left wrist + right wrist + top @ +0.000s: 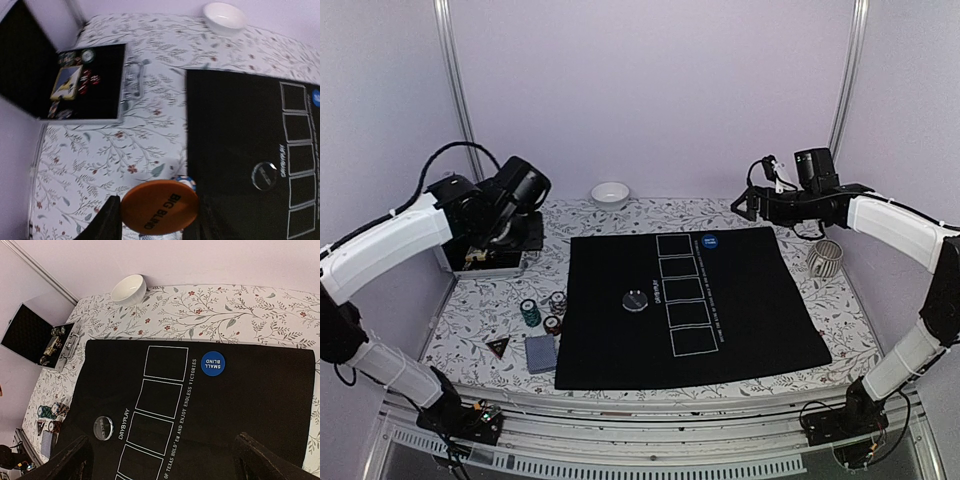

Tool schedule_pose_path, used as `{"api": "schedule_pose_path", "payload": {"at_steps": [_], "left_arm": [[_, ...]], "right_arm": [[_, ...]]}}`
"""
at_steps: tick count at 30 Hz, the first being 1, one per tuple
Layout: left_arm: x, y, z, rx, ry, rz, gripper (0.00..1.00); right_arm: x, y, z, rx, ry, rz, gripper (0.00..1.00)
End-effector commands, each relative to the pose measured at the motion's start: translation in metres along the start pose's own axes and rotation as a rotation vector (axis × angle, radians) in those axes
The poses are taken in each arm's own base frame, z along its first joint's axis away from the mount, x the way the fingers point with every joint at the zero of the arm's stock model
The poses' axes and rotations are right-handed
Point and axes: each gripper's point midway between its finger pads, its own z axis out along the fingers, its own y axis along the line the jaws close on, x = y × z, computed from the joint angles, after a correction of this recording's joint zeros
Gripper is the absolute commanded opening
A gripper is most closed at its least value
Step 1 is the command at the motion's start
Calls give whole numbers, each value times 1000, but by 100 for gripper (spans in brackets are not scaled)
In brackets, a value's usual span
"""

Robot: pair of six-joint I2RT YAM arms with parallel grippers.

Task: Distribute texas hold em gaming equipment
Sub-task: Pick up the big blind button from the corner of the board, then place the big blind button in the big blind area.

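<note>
Hovering over the left side of the counter right now. The big black mat point(690, 300) fills the middle, and the silver case point(90, 80) sits open at the left edge. My left pincer point(152, 226) is clamped on the orange BIG BLIND disc point(159, 212), up in the air. My right pincer point(165, 462) hangs wide apart with nothing in it, near the far right corner. The card deck point(541, 353), chip stacks point(532, 312) and triangle marker point(498, 346) sit by the near left corner. The blue SMALL BLIND disc point(213, 363) lies on the mat toward the far edge, and there's a dark disc point(636, 300) mid-mat.
</note>
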Motion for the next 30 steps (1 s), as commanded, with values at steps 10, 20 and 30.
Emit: {"api": "schedule_pose_path", "payload": {"at_steps": [10, 20, 30], "left_arm": [[141, -316, -70, 846, -15, 1016, 14], [261, -382, -56, 1005, 106, 1344, 14], [307, -392, -23, 965, 179, 1443, 14]], "right_arm": [[-15, -7, -33, 34, -80, 30, 99], [0, -15, -36, 68, -63, 34, 99], [6, -16, -39, 68, -57, 35, 99]]}}
